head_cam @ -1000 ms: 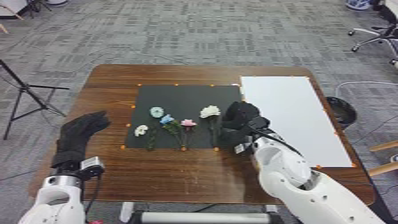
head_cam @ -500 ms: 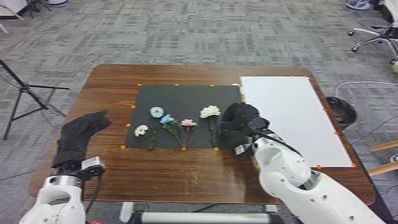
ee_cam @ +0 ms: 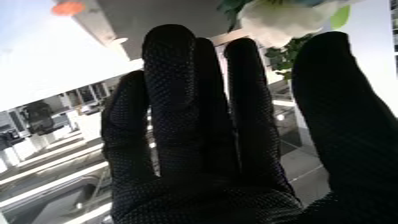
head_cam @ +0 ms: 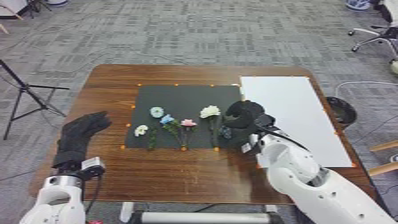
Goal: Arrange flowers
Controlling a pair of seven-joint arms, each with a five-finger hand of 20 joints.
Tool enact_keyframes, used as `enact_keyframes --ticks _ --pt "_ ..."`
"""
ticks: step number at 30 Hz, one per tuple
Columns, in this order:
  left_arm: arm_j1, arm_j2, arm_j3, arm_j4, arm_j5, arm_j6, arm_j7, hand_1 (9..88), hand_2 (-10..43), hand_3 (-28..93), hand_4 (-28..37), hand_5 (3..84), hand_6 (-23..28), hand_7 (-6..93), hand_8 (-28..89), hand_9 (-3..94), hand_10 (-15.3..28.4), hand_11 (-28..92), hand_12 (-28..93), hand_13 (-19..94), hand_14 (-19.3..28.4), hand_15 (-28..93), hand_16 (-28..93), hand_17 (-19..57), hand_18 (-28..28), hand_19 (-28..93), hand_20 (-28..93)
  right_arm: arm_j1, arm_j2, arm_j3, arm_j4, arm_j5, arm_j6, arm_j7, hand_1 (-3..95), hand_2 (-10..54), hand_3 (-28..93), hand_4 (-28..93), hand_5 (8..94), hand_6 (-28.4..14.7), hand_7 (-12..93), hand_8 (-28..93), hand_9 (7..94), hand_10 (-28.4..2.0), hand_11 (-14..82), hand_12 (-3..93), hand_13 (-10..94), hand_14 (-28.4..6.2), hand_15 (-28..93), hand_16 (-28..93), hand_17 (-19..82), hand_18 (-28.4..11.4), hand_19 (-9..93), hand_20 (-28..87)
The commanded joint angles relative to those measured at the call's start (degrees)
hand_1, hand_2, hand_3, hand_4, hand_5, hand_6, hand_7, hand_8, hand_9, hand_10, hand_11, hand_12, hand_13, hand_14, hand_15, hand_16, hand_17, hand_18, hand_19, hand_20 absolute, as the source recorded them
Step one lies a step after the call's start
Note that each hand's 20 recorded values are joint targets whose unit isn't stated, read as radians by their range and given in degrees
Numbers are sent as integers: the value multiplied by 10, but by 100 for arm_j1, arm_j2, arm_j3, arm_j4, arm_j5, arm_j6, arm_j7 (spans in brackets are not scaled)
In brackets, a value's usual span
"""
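The right arm [head_cam: 306, 187] extended forward from the robot's side of the table [head_cam: 178, 175], angled inward toward the robot's left, with the right hand [head_cam: 245, 114] positioned over the right margin of the black mat [head_cam: 178, 95], near the white sheet [head_cam: 275, 100]. In the right wrist view, its fingers [ee_cam: 169, 90] were straight and roughly parallel, with the thumb [ee_cam: 329, 85] set apart from them; the hand was in the released state, with nothing in its grasp. The large white flower [head_cam: 210, 111] lay on the mat just beside the right hand, on its left side, stem directed toward the robot. The pink flower [head_cam: 188, 123] and the blue flower [head_cam: 167, 119] lay farther left, near each other, their stems also running toward the robot. The pale blue-green flower [head_cam: 156, 112] lay beyond the blue one, and the small white flower [head_cam: 140, 130] occupied the left portion of the mat. The left arm [head_cam: 55, 202] pointed forward, its left hand [head_cam: 82, 129] located left of the mat, apart from the flowers, fingers extended and unloaded.
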Motion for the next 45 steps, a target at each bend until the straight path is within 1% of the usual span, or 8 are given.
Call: enact_keyframes --ticks 1,8,14,21,27,36,42,45 --pt "41 -40 -30 -11 21 -73 5 261 42 667 -235 564 14 171 -67 543 147 225 148 438 190 265 27 82 137 134 214 1 264 529 -312 111 -157 -191 376 -95 675 -135 602 -17 162 -86 609 -156 117 181 633 -138 522 316 283 -230 694 574" --pt "-27 11 95 50 178 91 217 263 42 665 -234 565 14 171 -67 544 147 226 148 442 190 265 27 84 136 133 214 -967 107 3304 -1064 3969 -2064 -1331 288 -30 671 -144 538 -21 129 -74 543 -156 78 177 522 -152 238 273 230 -188 455 423" --pt "55 -21 142 45 260 240 407 265 44 666 -236 572 13 174 -68 550 147 227 148 455 189 270 26 95 131 127 213 -2446 -503 4438 -1616 7817 -1642 -2073 154 29 655 -140 448 -24 58 -57 465 -160 54 149 370 -155 94 222 214 -174 192 302" --pt "105 -43 257 40 265 498 743 266 42 670 -238 577 13 176 -71 553 149 228 147 438 181 241 17 107 113 102 210 -2861 -1525 4298 -1760 6087 -617 -3720 70 54 677 -148 373 -15 35 -57 396 -151 38 120 263 -130 45 139 165 -158 62 237" --pt "33 43 398 -124 463 687 1190 254 45 677 -252 579 13 169 -74 559 150 223 141 410 159 137 12 114 90 50 200 -3309 -1922 4609 -1843 5236 -1204 -3864 12 72 694 -183 315 2 44 -71 327 -132 16 91 184 -89 4 79 85 -115 14 196" --pt "119 132 232 -588 813 168 1181 182 67 680 -282 540 19 116 -71 543 149 175 123 337 130 92 -11 93 66 19 176 -3661 -1996 4599 -1906 5208 -1073 -3587 23 73 686 -174 311 -1 41 -67 324 -135 20 87 185 -101 4 72 76 -123 31 187" --pt "108 106 238 -614 915 -223 982 245 40 685 -271 536 19 117 -67 533 148 174 125 352 142 101 -8 96 77 25 174 -3694 -2077 4455 -2123 5152 -872 -2545 95 87 666 -159 384 -13 60 -68 395 -147 42 103 253 -140 62 98 121 -153 80 204" --pt "101 77 303 -604 908 -214 997 254 39 681 -259 542 18 128 -67 531 146 175 128 371 151 109 -2 100 90 36 182 -3713 -2098 4470 -2120 5250 -1055 -2462 102 87 665 -150 390 -18 60 -68 403 -148 42 105 263 -146 67 100 128 -159 91 207"
